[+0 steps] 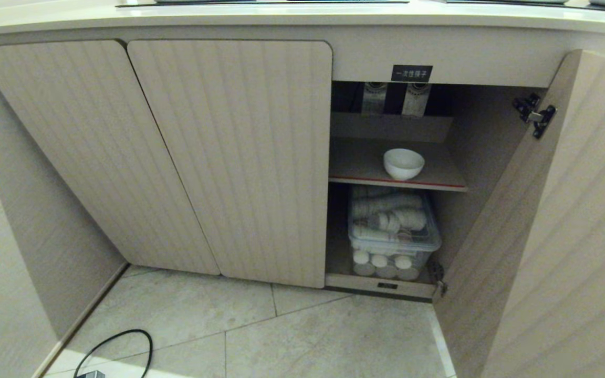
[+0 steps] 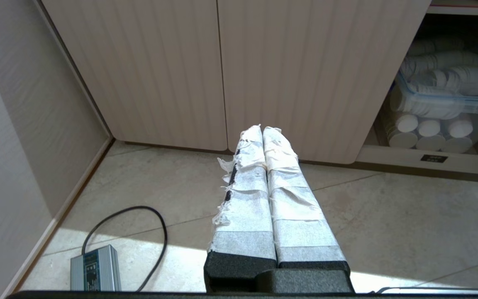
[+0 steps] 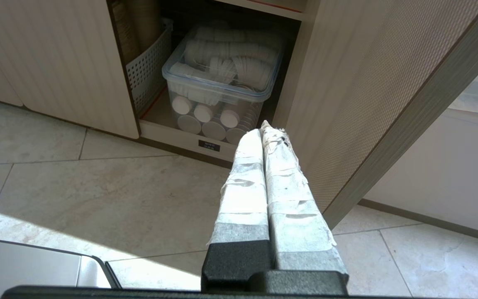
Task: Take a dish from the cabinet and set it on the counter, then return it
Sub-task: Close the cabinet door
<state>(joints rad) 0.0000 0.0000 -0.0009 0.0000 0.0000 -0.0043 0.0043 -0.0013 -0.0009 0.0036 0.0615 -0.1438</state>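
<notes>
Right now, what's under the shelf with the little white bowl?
Under the shelf with the bowl sits a clear plastic bin full of stacked white disposable cups. A perforated white basket stands beside it; the closed door hides the rest.

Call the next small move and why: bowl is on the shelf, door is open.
Probably raise the right gripper toward the bowl and open it. The bowl sits alone on the upper shelf behind the open door; both grippers are shut, empty and well above the floor, the left gripper facing closed doors.

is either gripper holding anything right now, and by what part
Nothing is held. The left gripper and right gripper are both shut on nothing, well above the floor; the bowl sits untouched on the cabinet shelf.
</notes>
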